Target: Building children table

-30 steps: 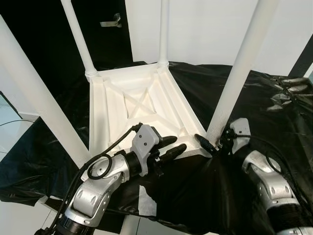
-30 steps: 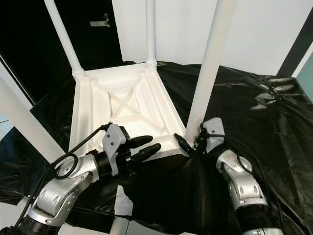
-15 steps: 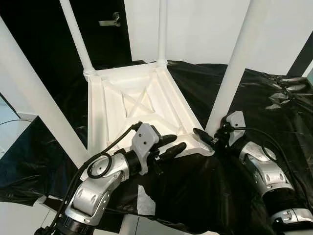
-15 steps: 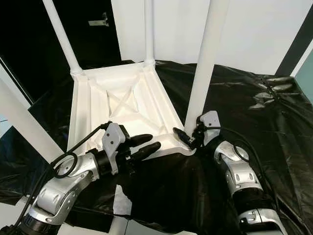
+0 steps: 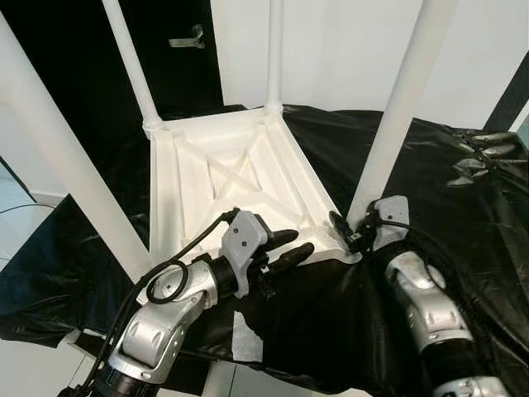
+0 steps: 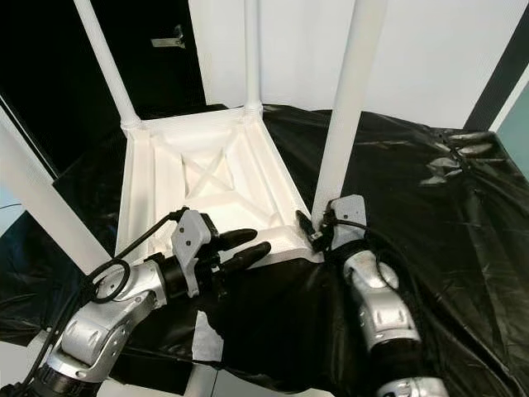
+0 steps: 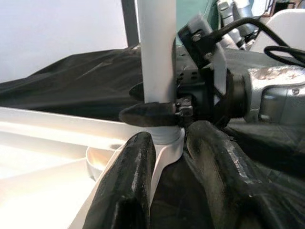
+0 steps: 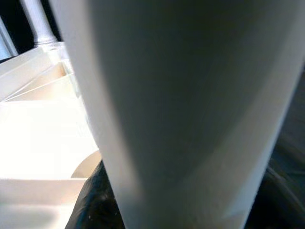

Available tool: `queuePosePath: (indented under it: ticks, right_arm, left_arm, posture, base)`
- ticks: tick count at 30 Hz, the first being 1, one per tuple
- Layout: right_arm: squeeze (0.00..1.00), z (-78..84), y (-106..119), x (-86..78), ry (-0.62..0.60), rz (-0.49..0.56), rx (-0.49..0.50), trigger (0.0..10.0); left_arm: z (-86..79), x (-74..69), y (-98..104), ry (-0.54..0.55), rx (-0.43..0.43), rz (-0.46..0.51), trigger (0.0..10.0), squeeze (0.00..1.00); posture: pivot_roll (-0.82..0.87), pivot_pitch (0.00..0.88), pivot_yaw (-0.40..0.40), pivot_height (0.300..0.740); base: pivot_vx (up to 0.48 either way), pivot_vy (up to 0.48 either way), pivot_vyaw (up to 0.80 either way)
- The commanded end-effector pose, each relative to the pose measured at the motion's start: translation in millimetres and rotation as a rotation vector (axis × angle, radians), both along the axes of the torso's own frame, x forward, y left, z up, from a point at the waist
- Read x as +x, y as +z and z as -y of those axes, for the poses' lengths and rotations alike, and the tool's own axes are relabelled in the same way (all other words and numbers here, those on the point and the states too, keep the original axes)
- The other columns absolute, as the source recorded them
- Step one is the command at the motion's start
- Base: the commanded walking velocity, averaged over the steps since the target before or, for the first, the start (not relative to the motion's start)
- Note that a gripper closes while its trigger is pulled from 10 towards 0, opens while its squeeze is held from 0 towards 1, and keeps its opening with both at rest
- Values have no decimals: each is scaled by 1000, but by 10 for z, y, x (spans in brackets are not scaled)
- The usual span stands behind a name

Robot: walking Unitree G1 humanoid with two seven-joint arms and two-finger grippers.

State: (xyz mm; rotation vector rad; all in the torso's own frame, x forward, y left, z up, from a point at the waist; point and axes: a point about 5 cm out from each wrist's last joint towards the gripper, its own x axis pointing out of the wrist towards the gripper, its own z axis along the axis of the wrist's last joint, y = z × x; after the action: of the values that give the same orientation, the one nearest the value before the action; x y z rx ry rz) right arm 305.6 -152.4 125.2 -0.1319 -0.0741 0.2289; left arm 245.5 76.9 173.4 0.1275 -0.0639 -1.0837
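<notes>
Right gripper (image 5: pixel 347 236) was in against the base of the near-right leg (image 5: pixel 395 124), fingers clasping it as they did before. Left gripper (image 5: pixel 291 246), loosely parted, steadied the upturned table (image 5: pixel 240 178) at frame centre; tightening looked underway.

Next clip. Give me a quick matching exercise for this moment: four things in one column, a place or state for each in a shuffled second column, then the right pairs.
1. right gripper
2. left gripper
3. white tabletop
4. black sheet

A. lying upside down, legs pointing up
B. fingers around the base of the near right leg
C. spread under the table
D. at the tabletop's near edge, fingers apart

Pairs: 1-B, 2-D, 3-A, 4-C
</notes>
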Motion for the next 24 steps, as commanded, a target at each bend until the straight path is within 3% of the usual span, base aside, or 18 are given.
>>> queuePosePath:
  ticks: [1,6,12,14,20,21,22,23,24]
  right_arm:
    - [0,-2,-97,-34,-118,-43,-6,10000]
    - [0,-96,-133,-56,-335,-57,48,10000]
    - [0,-230,-149,-75,-357,-83,82,10000]
    - [0,-298,-94,-95,-301,-48,87,10000]
    - [0,-336,-79,-110,-279,-36,95,10000]
    - [75,-327,-76,-110,-279,-33,94,10000]
    - [75,-327,-76,-110,-279,-33,94,10000]
    - [996,-315,-70,-111,-283,-29,91,10000]
    - [1000,-290,-56,-122,-273,-17,94,10000]
  left_arm:
    - [-13,-12,-18,-6,16,-10,10000,0]
    - [8,-16,-22,-18,18,-11,10000,0]
    - [19,-19,-22,-22,18,-8,10000,0]
    - [33,-25,-21,-28,15,-10,10000,0]
    - [26,-18,-13,-29,17,-7,10000,0]
    - [25,-16,-12,-29,17,-6,10000,0]
    - [25,-16,-12,-29,17,-6,10000,0]
    - [27,-15,-13,-29,17,-6,10000,0]
    - [33,-13,-13,-30,17,-5,10000,0]
  posture:
    - [-19,0,14,740]
    - [-18,0,11,740]
    - [-17,0,8,740]
    - [-18,0,12,740]
    - [-15,0,10,740]
    - [-17,0,11,740]
    - [-17,0,11,740]
    - [-18,0,10,740]
    - [-17,0,9,740]
  base:
    - [0,0,0]
    - [0,0,0]
    - [0,0,0]
    - [0,0,0]
    - [0,0,0]
    - [0,0,0]
    - [0,0,0]
    - [0,0,0]
    - [0,0,0]
